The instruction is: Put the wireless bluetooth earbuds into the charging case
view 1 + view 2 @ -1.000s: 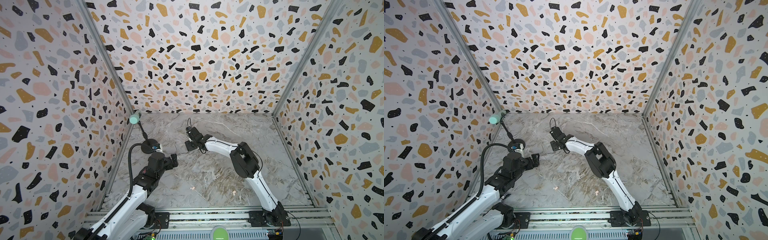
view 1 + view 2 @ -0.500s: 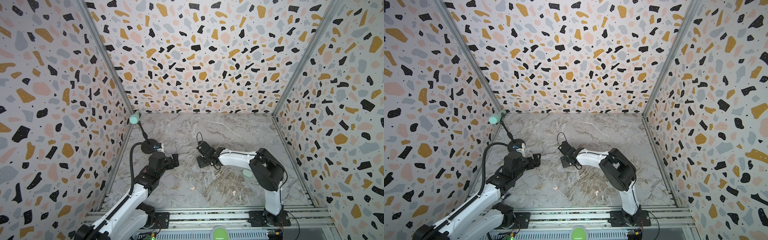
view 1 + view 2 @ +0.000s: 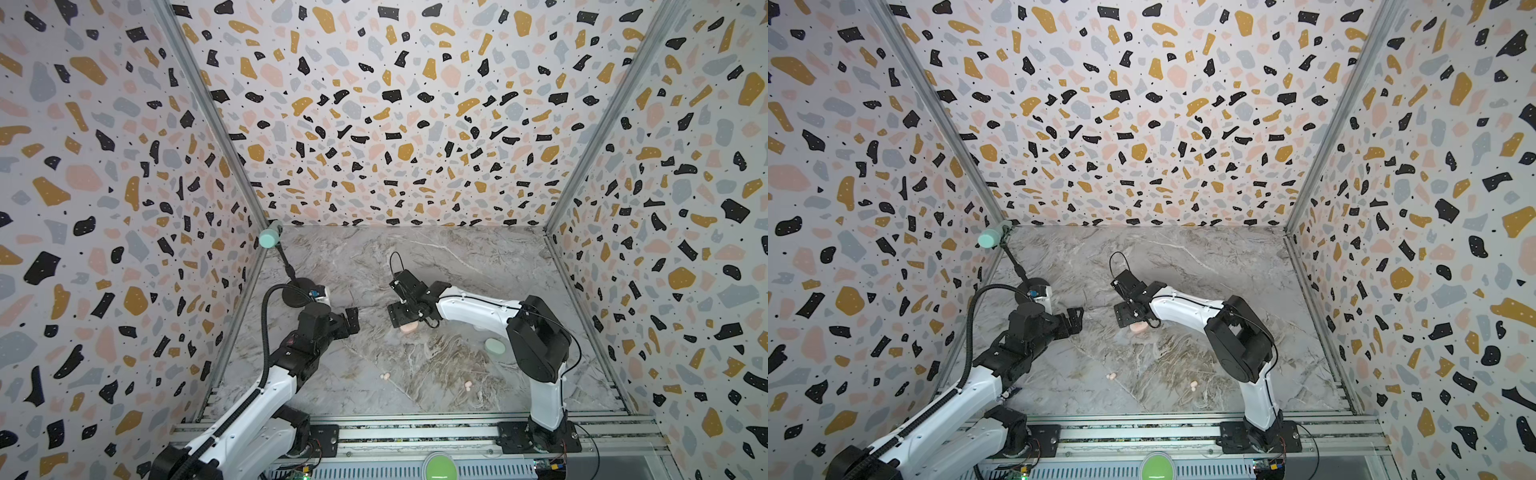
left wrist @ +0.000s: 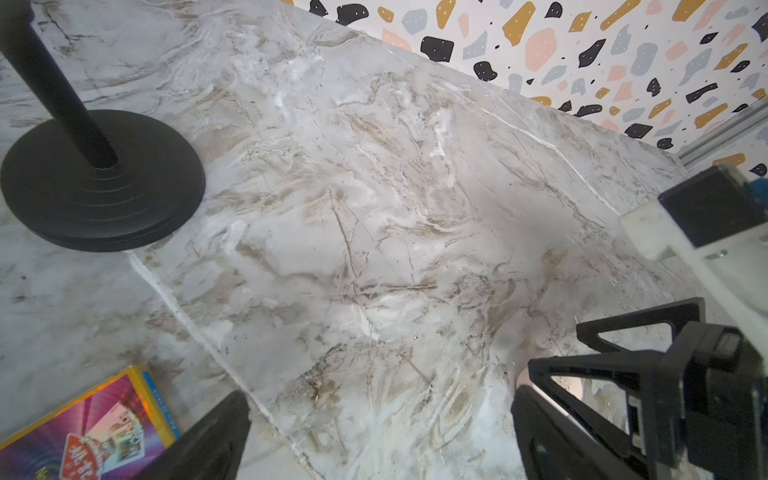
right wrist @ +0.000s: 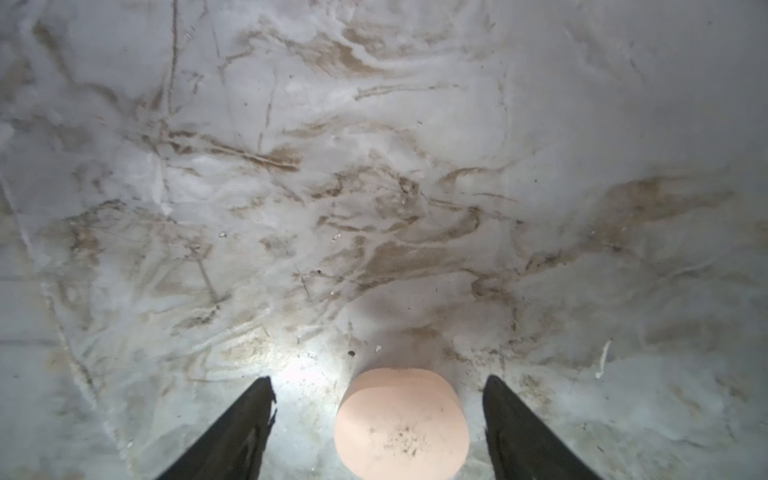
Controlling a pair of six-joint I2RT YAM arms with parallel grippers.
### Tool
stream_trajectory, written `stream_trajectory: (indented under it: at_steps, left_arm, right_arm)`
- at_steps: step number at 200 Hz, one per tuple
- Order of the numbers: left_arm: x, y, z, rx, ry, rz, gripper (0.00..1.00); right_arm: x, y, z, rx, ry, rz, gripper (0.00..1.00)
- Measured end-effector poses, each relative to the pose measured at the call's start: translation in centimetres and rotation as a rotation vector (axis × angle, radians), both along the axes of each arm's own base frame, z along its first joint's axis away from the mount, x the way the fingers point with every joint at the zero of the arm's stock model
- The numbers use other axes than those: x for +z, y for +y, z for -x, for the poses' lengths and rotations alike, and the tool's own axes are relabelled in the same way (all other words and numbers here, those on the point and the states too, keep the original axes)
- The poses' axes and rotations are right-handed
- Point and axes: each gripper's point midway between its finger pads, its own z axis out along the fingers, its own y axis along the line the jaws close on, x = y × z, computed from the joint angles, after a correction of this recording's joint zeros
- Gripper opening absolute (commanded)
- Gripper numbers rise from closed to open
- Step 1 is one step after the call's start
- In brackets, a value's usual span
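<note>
The marbled tabletop [image 3: 457, 257] carries a pink case [image 3: 408, 328]. In front of it lie a pink earbud [image 3: 385, 376] and a second pink earbud [image 3: 468, 386]; right of it a mint case [image 3: 494, 348] (only partly in view), well left a black stand base [image 3: 297, 296].

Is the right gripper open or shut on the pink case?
Open: the right gripper has its fingers clear of the pink case, table showing on both sides.

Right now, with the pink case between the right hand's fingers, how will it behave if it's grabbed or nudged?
The pink case looks smooth and rounded, so it could squirt out of a pinch by the open right hand. It lies flat on the marble tabletop, so a push probably slides it rather than rolls it.
</note>
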Motion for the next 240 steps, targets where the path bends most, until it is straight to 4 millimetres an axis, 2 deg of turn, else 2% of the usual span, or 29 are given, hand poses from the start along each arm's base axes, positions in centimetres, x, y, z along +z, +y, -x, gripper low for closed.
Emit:
stream_trajectory:
  at_steps: [18,69,101,240]
  left_arm:
    - [0.1,0.0,0.0,-0.003,-0.003,0.003,1.0]
    - [0.1,-0.3,0.1,-0.016,-0.002,0.011,1.0]
    - [0.1,-0.3,0.1,-0.017,-0.002,0.01,1.0]
    - [0.1,-0.3,0.2,-0.019,-0.001,0.009,1.0]
  right_arm:
    - [0.2,0.3,0.2,0.01,0.028,0.004,0.78]
    - [-2.5,-1.0,1.7,0.022,0.139,0.112,0.78]
    - [-2.9,-1.7,2.3,0.028,0.168,0.146,0.77]
    - [-3.5,-2.2,1.7,0.02,0.179,0.158,0.73]
